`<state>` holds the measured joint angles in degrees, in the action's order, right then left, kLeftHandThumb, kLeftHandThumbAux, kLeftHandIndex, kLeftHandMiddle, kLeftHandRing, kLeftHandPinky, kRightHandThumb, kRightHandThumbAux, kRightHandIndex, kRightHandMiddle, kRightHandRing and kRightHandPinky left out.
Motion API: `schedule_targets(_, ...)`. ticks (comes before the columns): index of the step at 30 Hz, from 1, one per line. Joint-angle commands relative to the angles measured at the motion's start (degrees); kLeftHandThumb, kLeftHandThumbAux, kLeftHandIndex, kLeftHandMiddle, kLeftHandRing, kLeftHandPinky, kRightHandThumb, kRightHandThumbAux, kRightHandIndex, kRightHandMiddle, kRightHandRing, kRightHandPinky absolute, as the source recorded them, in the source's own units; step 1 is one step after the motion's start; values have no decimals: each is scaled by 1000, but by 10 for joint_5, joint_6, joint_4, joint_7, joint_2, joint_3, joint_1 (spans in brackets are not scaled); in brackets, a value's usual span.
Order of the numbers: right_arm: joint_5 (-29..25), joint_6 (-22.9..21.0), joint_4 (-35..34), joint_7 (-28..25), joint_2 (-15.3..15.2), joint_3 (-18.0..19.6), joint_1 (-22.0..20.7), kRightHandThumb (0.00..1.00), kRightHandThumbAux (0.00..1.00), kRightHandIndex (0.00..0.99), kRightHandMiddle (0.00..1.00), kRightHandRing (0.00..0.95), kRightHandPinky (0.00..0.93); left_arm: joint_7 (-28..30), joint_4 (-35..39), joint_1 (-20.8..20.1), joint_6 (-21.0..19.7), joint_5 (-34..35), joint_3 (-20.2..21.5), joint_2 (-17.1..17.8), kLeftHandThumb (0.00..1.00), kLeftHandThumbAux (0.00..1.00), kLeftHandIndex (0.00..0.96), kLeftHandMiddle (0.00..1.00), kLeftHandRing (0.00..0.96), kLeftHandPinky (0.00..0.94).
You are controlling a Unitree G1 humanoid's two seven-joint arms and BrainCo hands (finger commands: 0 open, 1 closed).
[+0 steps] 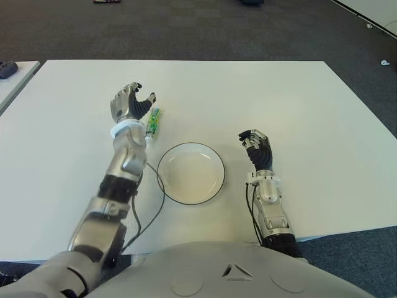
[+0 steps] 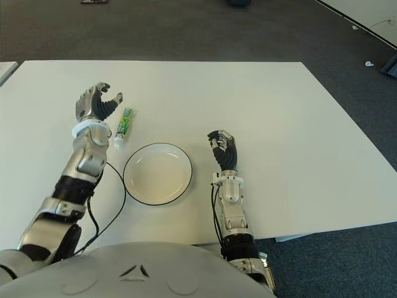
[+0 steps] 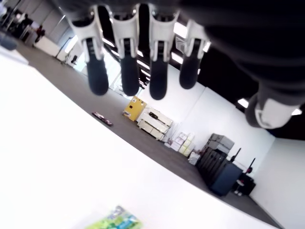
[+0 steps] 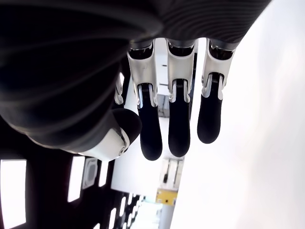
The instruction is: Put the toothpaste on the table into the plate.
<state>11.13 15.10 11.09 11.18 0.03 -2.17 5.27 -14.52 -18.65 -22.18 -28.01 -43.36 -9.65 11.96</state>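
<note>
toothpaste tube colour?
Green with white, pale cap end toward the plate. The toothpaste tube shows best in the right eye view.

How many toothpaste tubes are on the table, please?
1. The toothpaste lies on the table, beside the left hand and just beyond the plate. None seems hidden.

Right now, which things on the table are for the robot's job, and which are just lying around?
For the job:
- toothpaste, on the table, not held
- plate, empty
- left hand, open beside the toothpaste

Just lying about:
- right hand, idle, right of the plate
- dark object on the neighbouring table
</note>
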Motion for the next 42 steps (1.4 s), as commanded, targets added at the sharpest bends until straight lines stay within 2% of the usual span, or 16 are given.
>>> schedule_targets(1, 4, -5, 8, 6, 0, 1, -7, 704, 734, 426, 445, 419, 433, -5, -127, -67, -27, -14, -35, -7, 365, 329, 161, 186, 141, 151)
schedule_targets(5, 7, -5, 7, 10, -1, 0, -8, 703, 734, 426, 444, 420, 432, -1, -236, -131, -43, -16, -63, -18, 326, 289, 66, 99, 39, 46)
schedule_targets(8, 7, -3, 7, 10, -1, 0, -8, 703, 734, 426, 445, 423, 437, 7, -300, -169, -54, -18, -83, -23, 296, 265, 41, 84, 22, 27)
schedule_targets(15, -6, 7, 6, 0, -3, 2, -4, 702, 733, 426, 455, 438, 473, 9, -425, -226, -45, -1, -111, -33, 248, 242, 107, 108, 46, 31)
schedule_targets(19, -8, 12, 9, -2, -5, 3, -5, 702, 733, 427, 458, 443, 476, 33, -483, -250, -41, -2, -135, -42, 237, 238, 156, 120, 54, 27)
schedule_targets(23, -7, 17, 11, -1, -7, 3, -5, 702, 734, 427, 463, 448, 493, 71, -526, -263, -37, -14, -171, -46, 201, 235, 207, 120, 47, 6)
schedule_targets(26, -7, 19, 12, -2, -8, 3, -5, 702, 734, 428, 465, 448, 483, 103, -553, -266, -27, -24, -200, -44, 149, 226, 211, 114, 38, 1)
schedule_targets(28, -8, 21, 13, -3, -9, 3, -5, 703, 734, 428, 464, 445, 468, 140, -571, -268, -11, -43, -233, -39, 122, 227, 216, 105, 32, 0)
schedule_targets(33, -12, 26, 16, -5, -9, 5, -6, 703, 734, 428, 462, 437, 435, 199, -592, -267, 17, -68, -284, -25, 76, 238, 234, 84, 19, 0)
schedule_targets(35, -14, 28, 16, -7, -9, 6, -5, 703, 734, 428, 465, 437, 445, 224, -598, -266, 27, -78, -303, -18, 46, 258, 336, 81, 7, 0)
schedule_targets(37, -16, 28, 16, -8, -9, 7, -5, 704, 734, 428, 465, 437, 450, 242, -600, -264, 33, -81, -313, -13, 32, 269, 378, 77, 3, 0)
schedule_targets(39, -18, 25, 15, -10, -10, 9, -5, 704, 734, 428, 464, 437, 456, 260, -601, -263, 37, -83, -320, -8, 18, 281, 385, 67, 1, 0)
schedule_targets(42, -19, 22, 14, -11, -11, 11, -6, 705, 734, 429, 461, 436, 474, 281, -600, -262, 39, -81, -328, -3, 6, 297, 334, 40, 0, 0)
